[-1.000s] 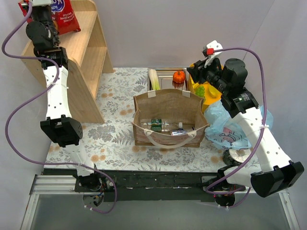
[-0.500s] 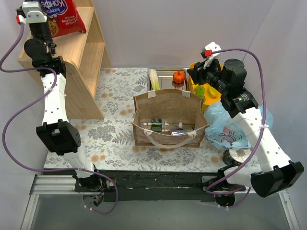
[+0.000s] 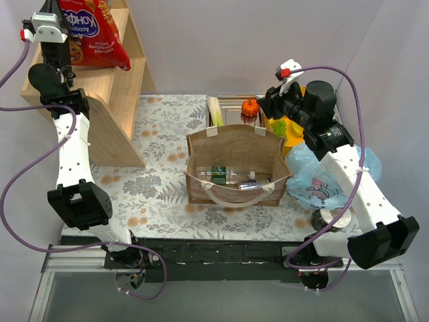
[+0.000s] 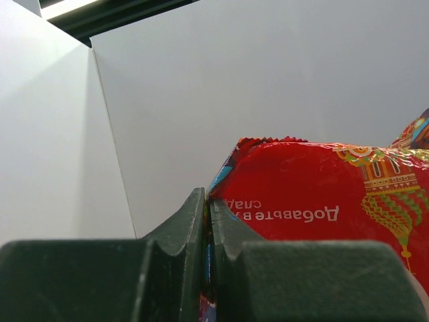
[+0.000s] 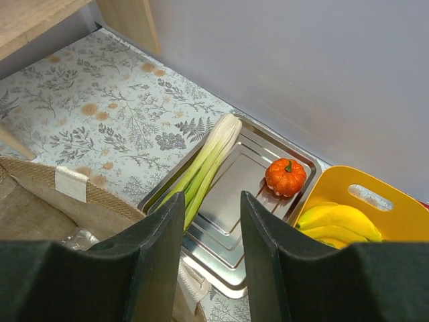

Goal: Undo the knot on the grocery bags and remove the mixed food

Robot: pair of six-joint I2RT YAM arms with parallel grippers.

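My left gripper (image 3: 65,48) is shut on the edge of the red crisp packet (image 3: 90,30), held high over the wooden shelf; the left wrist view shows the jaws (image 4: 206,198) pinching the packet (image 4: 322,221). My right gripper (image 3: 269,106) is open and empty (image 5: 211,198) above the steel tray (image 5: 234,221). On the tray lie the leek (image 5: 204,161) and the small orange pumpkin (image 5: 285,176). The bananas (image 5: 338,225) lie in the yellow tub (image 5: 365,194). The brown cloth carrier (image 3: 234,144) holds a clear bottle (image 3: 228,177). The light-blue bag (image 3: 315,178) lies crumpled at the right; I cannot make out its knot.
The wooden shelf (image 3: 120,74) stands at the back left. A round tin (image 3: 333,218) sits by the right arm's base. The carrier's rim (image 5: 67,184) is just below the right gripper's left finger. A flower-patterned mat (image 3: 161,188) covers the table.
My left arm has swung the crisp packet sideways over the shelf. My right gripper has come down slightly over the tray.
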